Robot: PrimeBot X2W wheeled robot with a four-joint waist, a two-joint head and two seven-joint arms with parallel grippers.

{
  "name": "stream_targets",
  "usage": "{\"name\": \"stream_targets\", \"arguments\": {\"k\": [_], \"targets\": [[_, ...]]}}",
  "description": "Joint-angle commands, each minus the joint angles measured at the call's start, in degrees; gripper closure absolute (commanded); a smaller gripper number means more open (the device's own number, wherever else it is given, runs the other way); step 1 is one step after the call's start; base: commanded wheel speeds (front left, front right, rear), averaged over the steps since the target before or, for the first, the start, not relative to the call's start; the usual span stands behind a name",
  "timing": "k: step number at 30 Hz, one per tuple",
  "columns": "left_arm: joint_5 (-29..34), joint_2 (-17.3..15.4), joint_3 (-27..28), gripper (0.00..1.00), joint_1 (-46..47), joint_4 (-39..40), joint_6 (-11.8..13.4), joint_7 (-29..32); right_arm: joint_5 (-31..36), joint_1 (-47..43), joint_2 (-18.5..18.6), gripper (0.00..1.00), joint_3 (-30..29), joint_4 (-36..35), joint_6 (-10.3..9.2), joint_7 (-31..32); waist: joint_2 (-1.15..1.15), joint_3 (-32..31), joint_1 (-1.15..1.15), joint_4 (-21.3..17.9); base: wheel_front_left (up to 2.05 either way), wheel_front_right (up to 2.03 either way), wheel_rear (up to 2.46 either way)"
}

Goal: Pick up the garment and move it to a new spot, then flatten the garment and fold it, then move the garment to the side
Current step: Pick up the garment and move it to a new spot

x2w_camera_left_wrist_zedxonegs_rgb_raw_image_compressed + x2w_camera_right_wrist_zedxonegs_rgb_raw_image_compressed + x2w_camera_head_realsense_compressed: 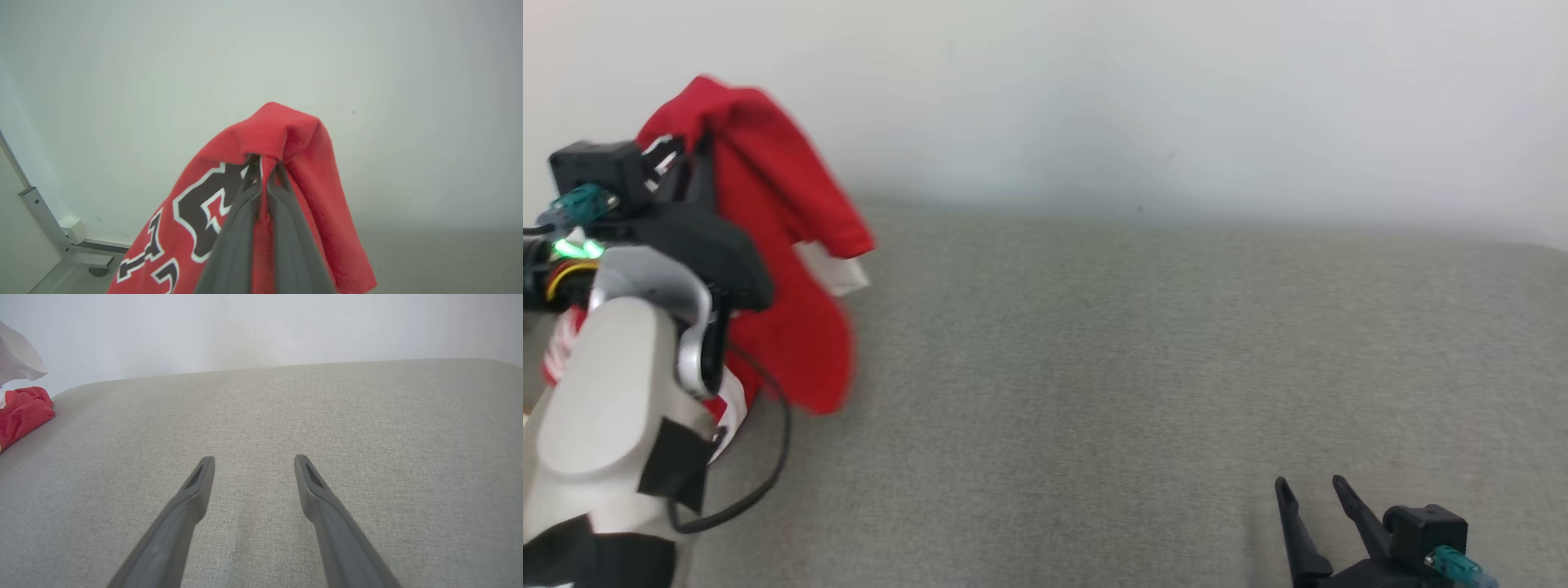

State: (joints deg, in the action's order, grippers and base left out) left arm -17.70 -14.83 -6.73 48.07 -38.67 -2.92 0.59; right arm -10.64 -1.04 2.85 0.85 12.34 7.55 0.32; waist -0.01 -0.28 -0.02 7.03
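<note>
Left gripper (264, 163) pinches one fold of the red lettered cloth garment (286, 128), right gripper (253, 459) spread; swing fast, you may drop it

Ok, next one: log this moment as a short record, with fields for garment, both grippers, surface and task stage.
garment: red with black-and-white lettering, lifted and hanging at the left of the head view
left gripper: shut on the garment's top fold
right gripper: open, empty, over bare cushion
surface: grey fabric cushion against a pale wall
stage: garment picked up; not yet laid down, flattened or folded
</note>
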Motion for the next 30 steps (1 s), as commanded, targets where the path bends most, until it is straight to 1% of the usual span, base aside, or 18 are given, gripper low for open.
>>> {"name": "stream_targets", "arguments": {"k": [1, 3, 7, 10, 15, 21, 25, 26, 27, 28, 30], "targets": [[-0.48, 0.75, -0.14, 1.00, -0.39, 1.42, 0.06, -0.51, 0.44, -0.17, 0.07, 0.00, -0.51, -0.05, -0.12, -0.14, 0.01, -1.90, 0.02, -3.48, 0.00, 0.00, 0.00], [-1.10, 2.93, -0.80, 1.00, -1.43, 4.37, 0.08, -1.19, 0.54, -0.11, 0.07, 0.00, -1.65, -0.42, -0.12, -0.15, 0.01, -1.79, 0.02, -5.56, 0.00, 0.00, 0.00], [-1.87, 6.27, -2.13, 1.00, -3.56, 9.98, 0.09, -2.17, 0.44, 0.39, 0.04, 0.00, -2.50, -0.87, -0.12, 0.10, 0.01, -1.08, 0.02, -10.72, 0.00, 0.00, 0.00], [-1.76, 7.64, -3.47, 1.00, -4.97, 13.29, 0.19, -2.42, 0.16, 0.83, 0.07, 0.00, -2.05, -0.95, -0.12, 0.31, 0.01, -0.30, 0.02, -14.70, 0.00, 0.00, 0.00], [-1.69, 8.99, -5.77, 1.00, -7.89, 16.47, 0.64, -1.49, -0.60, 1.01, 0.05, 0.00, -1.45, -0.85, -0.12, -0.23, 0.01, 0.94, 0.02, -19.57, 0.00, 0.00, 0.00], [-2.26, 9.45, -7.21, 1.00, -13.64, 15.02, 1.53, -0.26, -1.09, 1.55, 0.05, 0.00, -0.99, 0.06, -0.12, -0.93, 0.01, 1.56, 0.02, -22.53, 0.00, 0.00, 0.00], [-3.42, 10.19, -8.40, 1.00, -16.95, 13.30, 0.89, -0.46, -1.50, 1.34, 0.03, 0.00, -1.00, 0.68, -0.12, -1.39, 0.01, 1.55, 0.02, -22.75, 0.00, 0.00, 0.00], [-4.13, 10.43, -8.67, 0.78, -17.98, 12.49, 0.55, -0.98, -1.70, 1.35, 0.02, 0.00, -0.83, 0.90, -0.12, -1.40, 0.01, 1.54, 0.02, -22.73, 0.00, 0.00, 0.00], [-5.22, 10.70, -8.85, 0.00, -19.28, 11.23, 0.46, -1.20, -1.78, 1.46, 0.04, 0.00, -0.59, 1.11, -0.12, -1.43, 0.01, 1.48, 0.02, -22.64, 0.00, 0.00, 0.00], [-5.65, 10.96, -9.52, 0.00, -20.78, 8.82, -0.03, -2.56, -2.03, 1.93, 0.04, 0.00, -0.14, 1.50, -0.12, -1.68, 0.01, 1.35, 0.02, -22.47, 0.00, 0.00, 0.00], [-6.18, 11.25, -10.41, 0.00, -21.78, 6.53, -0.63, -3.48, -2.14, 2.17, 0.05, 0.00, 0.04, 1.93, -0.12, -1.95, 0.01, 1.19, 0.02, -22.05, 0.00, 0.00, 0.00]]}}
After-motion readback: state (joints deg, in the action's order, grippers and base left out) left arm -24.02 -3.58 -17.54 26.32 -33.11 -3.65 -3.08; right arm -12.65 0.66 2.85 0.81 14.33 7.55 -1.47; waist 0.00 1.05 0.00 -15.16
